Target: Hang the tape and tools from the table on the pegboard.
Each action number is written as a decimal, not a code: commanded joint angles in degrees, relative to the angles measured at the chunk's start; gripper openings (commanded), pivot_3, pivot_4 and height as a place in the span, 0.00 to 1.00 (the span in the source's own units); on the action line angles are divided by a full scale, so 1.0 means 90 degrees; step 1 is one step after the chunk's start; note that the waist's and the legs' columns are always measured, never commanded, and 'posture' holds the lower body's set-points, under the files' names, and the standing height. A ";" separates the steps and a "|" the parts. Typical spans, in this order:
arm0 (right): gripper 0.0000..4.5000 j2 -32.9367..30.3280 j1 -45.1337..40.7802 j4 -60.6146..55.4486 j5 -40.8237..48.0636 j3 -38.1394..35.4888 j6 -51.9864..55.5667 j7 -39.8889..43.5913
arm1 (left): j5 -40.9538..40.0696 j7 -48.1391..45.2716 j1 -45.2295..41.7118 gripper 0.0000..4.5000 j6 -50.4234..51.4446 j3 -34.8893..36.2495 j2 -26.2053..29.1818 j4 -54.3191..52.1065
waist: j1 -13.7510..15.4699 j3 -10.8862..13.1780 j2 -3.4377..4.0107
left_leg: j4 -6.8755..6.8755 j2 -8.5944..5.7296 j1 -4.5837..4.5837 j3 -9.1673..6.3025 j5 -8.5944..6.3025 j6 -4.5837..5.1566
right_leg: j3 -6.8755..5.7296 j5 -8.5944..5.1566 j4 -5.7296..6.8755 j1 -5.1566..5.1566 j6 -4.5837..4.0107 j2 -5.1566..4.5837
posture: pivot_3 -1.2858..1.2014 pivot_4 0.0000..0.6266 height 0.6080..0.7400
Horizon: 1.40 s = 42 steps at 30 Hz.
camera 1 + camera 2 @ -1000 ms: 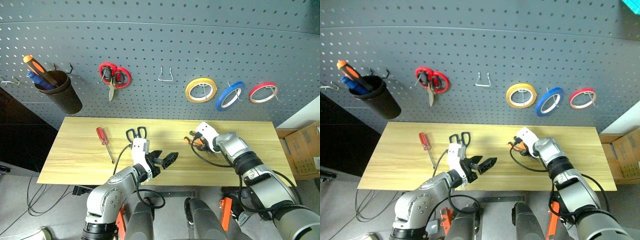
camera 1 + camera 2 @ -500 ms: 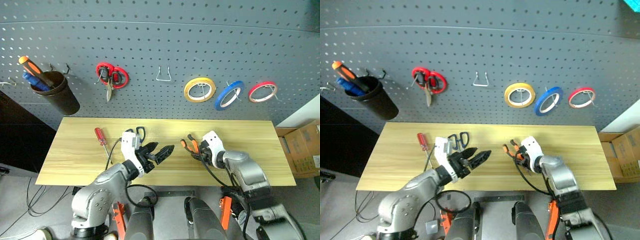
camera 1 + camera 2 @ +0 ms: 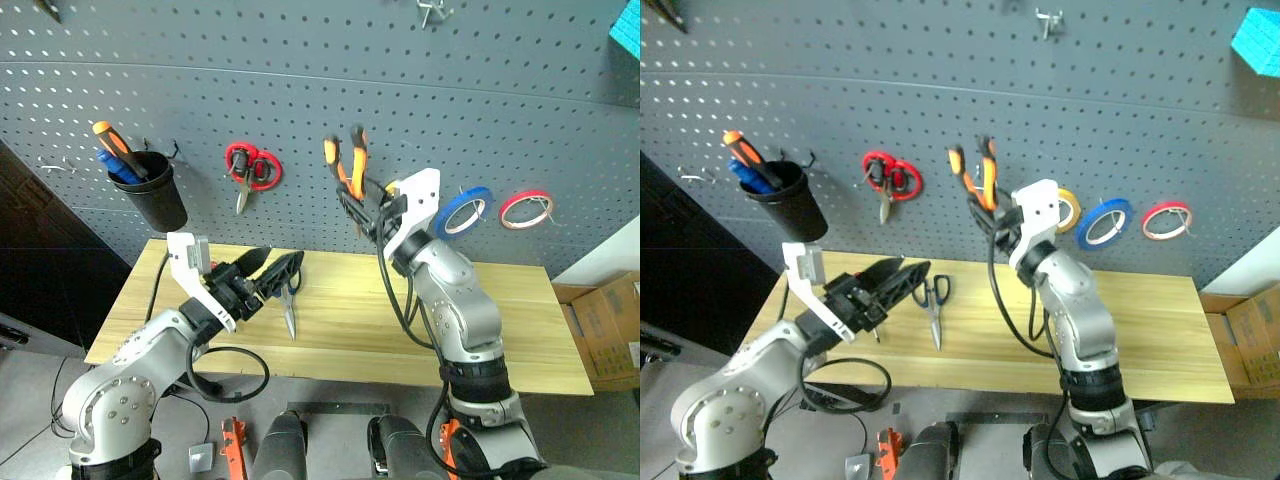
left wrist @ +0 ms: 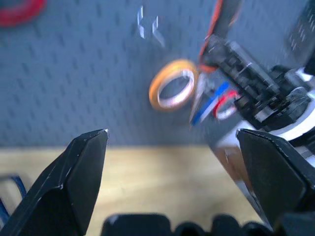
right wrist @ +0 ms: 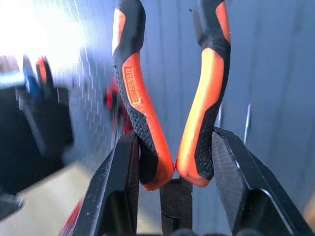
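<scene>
My right gripper point(image 3: 366, 214) is shut on the orange-and-black pliers point(image 3: 345, 160), held up in front of the dark grey pegboard point(image 3: 520, 90) with the handles pointing up. In the right wrist view the pliers' handles point(image 5: 142, 98) stand between my black fingers point(image 5: 118, 196). The blue tape point(image 3: 462, 212) hangs on the pegboard just right of that hand. My left gripper point(image 3: 276, 262) is open and empty, level above the table point(image 3: 520, 320), close over the dark blue-handled scissors point(image 3: 289, 310) lying there.
Red-handled scissors point(image 3: 250, 168), a red-pink roll point(image 3: 525, 208), a yellow roll point(image 4: 152, 96) and a black cup point(image 3: 160, 195) holding an orange-handled screwdriver hang on the pegboard. A bare wire hook point(image 4: 147, 29) sits left of the yellow roll. A cardboard box point(image 3: 612, 325) stands at the right.
The right arm lifted the pliers from the table up to the pegboard. The left gripper rose and moved left, still open. The camera has tilted up.
</scene>
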 commanded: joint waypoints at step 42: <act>0.38 0.0087 -0.3527 0.7618 -0.0388 -0.0910 -0.5513 -0.1734 | 0.1804 -0.0574 -0.2400 1.00 -0.1427 -0.1233 -0.0833 0.2254 | -0.0002 -0.0282 -0.0001 | -0.0019 0.0008 0.0112 0.0002 0.0070 0.0001 | 0.0013 0.0056 0.0040 0.0080 -0.0047 0.0020 | 0.60 0.01 1.00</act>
